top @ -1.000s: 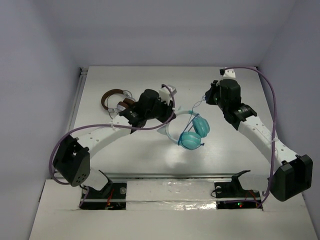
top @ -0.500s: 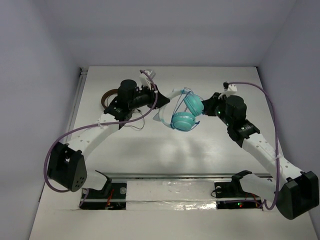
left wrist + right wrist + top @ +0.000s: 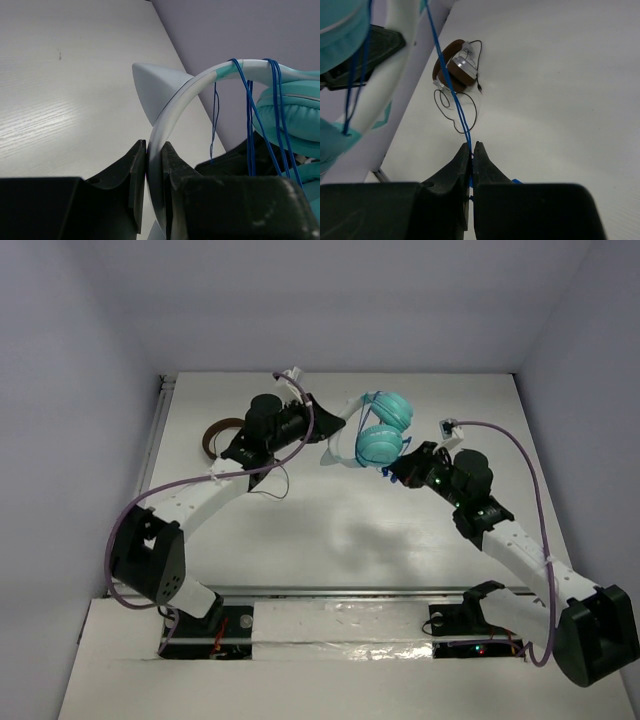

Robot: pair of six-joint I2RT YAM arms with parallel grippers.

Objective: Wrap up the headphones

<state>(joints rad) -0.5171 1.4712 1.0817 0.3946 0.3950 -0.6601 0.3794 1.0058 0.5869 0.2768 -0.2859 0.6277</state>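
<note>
The headphones, with teal ear cups and a white headband, hang in the air above the far middle of the table. My left gripper is shut on the headband, seen pinched between its jaws in the left wrist view. The thin blue cable loops over the band several times. My right gripper sits just below and right of the cups, shut on the blue cable, which runs taut up to the headphones.
Brown-banded headphones with a thin black cable lie on the table at the back left, partly under my left arm. Walls close the table at the back and at both sides.
The left arm carried the headphones toward the back of the table. The right gripper swung left and came in under the ear cups, the cable still in its jaws.
</note>
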